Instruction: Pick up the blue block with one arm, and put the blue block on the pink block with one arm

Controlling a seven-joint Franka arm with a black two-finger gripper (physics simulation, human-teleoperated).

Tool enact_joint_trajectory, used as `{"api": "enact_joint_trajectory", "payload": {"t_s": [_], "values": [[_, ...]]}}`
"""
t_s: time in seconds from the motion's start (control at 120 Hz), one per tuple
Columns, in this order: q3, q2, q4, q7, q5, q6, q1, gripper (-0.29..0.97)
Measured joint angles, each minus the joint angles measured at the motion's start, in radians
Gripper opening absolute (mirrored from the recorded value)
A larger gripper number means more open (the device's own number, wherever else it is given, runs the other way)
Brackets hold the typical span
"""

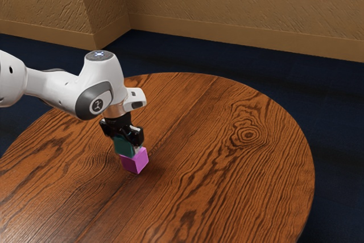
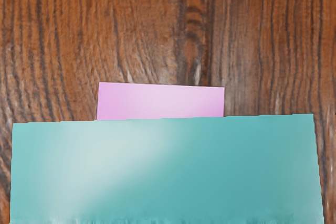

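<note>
Misalignment is the main hazard, and it sits left of centre in the exterior view. There the white arm (image 1: 51, 86) comes in from the left edge and ends in the gripper (image 1: 125, 139), its black fingers clamped from two sides on the blue block (image 1: 125, 148). That block is directly over the pink block (image 1: 136, 162) but seems shifted a little toward the exterior view's left, so part of the pink top pokes out on the right below it. I cannot tell whether the two blocks touch or a thin gap lies between them. If the fingers part over a gap, I judge the blue block could drop, bounce or tip. If the offset is real, its weight would rest near the pink block's rim and it could slide off onto the table (image 1: 244, 140). Pressing down too hard could shove the pink block sideways on the smooth wood, and a finger dragging on release might pull the stack apart. The blue block reads more teal than blue, with plain flat faces and sharp edges. In the wrist view the blue block (image 2: 168, 171) lies just under the hand with a pale sheen across it, and a strip of the pink block (image 2: 160, 102) shows beyond it against the wood grain.
</note>
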Motion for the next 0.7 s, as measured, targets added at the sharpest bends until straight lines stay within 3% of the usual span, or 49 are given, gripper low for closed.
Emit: {"api": "enact_joint_trajectory", "payload": {"t_s": [0.217,0.558,0.7], "values": [[0.0,-0.013,0.0,0.025,-0.016,-0.002,-0.002,0.57],[0.001,-0.13,0.019,0.053,-0.008,-0.016,-0.001,0.66],[0.003,-0.163,0.241,-0.009,-0.035,-0.167,-0.054,0.67]]}}
